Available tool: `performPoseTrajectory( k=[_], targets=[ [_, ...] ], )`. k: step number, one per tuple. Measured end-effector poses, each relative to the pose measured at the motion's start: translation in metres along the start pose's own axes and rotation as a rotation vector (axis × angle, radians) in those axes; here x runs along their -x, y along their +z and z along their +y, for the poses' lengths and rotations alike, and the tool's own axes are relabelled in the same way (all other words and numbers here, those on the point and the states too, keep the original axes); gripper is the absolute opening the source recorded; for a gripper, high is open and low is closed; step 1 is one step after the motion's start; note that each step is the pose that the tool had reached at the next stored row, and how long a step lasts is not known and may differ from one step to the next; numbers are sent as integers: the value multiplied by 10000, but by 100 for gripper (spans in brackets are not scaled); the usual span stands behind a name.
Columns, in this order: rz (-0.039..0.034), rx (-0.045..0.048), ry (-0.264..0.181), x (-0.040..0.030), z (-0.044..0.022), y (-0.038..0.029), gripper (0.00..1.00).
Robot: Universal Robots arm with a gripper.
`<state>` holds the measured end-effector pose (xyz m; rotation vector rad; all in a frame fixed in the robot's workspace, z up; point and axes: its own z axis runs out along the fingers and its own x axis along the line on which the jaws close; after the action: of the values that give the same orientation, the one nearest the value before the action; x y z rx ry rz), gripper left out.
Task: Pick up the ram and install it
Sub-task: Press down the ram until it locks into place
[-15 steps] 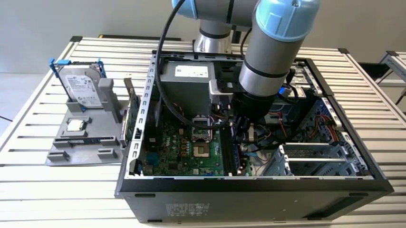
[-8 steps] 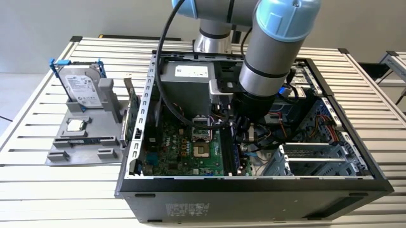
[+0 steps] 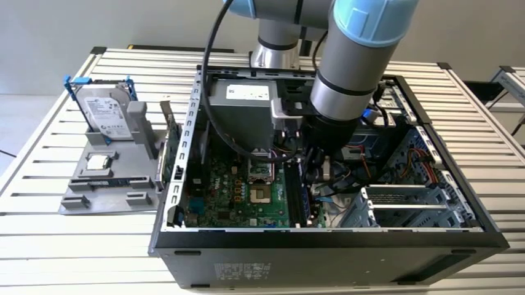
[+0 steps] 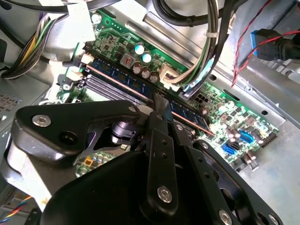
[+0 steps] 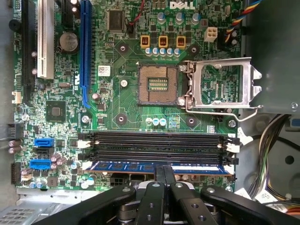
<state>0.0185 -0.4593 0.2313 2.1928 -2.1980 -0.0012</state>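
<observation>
Pressing: the claw [image 5: 163, 174] sits on the top edge of the ram [image 5: 159, 167], fingers drawn narrow around the stick at its middle.
Ram: a blue-green stick lying along the memory slot nearest the claw, on the green motherboard [image 5: 122, 89]; it looks seated or nearly so.
Neighbouring slots: three dark empty memory slots [image 5: 157, 143] lie between the ram and the open processor socket [image 5: 158, 84].
Doing it well, as a judgement: push straight down into the slot, evenly along the stick, until the white end clips [image 5: 230, 147] close against it; any tilt risks one end staying proud.
First wrist view: looks across the whole slot row, so both ends of the ram and the clips can be compared.
Second wrist view: shows the ram [image 4: 140, 82] at a slant beside grey cables [image 4: 187, 70], with one finger [image 4: 161, 140] meeting its edge.
Exterior view: shows the arm [image 3: 348, 67] reaching into the open computer case [image 3: 328, 236], and a hard drive [image 3: 107, 114] on a grey tray beside the case.
</observation>
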Motion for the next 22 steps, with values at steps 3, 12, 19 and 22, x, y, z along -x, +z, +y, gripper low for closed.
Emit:
performPoseTrajectory(
  k=[3,12,19,22],
  targets=[
    [2,0,0,-1,1,-41,0],
    [1,0,0,-5,4,-177,0],
    [1,0,0,-7,7,-261,0],
    [0,0,0,-8,8,-297,0]
  ],
)
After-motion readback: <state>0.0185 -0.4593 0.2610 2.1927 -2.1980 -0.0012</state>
